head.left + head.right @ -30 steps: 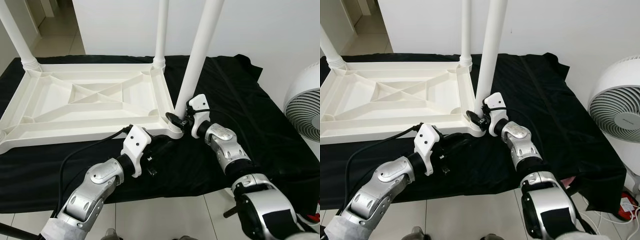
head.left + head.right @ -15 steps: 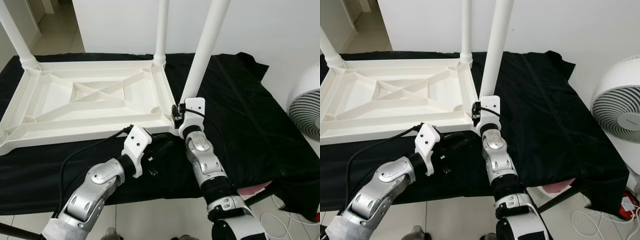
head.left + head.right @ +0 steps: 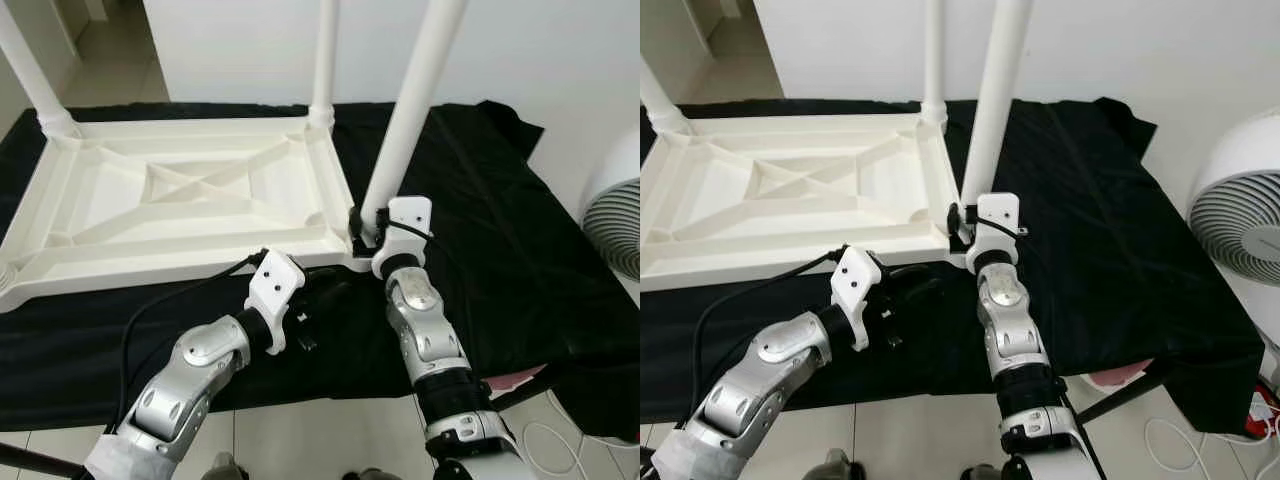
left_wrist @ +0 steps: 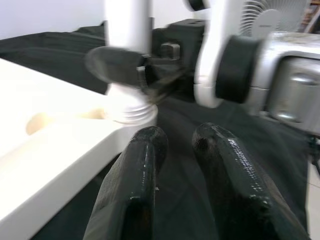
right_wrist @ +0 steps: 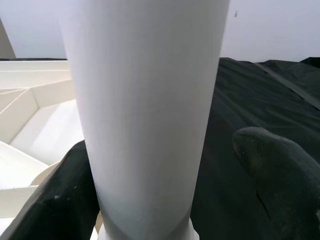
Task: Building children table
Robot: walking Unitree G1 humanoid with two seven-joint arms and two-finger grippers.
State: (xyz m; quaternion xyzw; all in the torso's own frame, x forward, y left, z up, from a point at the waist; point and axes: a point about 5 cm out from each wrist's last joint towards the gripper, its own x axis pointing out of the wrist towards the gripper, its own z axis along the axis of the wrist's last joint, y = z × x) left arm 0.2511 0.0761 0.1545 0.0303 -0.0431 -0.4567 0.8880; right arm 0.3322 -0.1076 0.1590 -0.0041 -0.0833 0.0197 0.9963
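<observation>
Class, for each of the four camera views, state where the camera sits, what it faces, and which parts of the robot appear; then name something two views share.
Left eye view: on the head, looking down at the upturned white plastic table on black cloth; both silver arms show.
Right eye view: beside it, same scene, plus a white fan.
Left wrist view: along the left gripper, facing the table's near corner.
Right wrist view: along the right gripper, its fingers either side of the white tubular leg.
Shared: both wrist views show that leg.
</observation>
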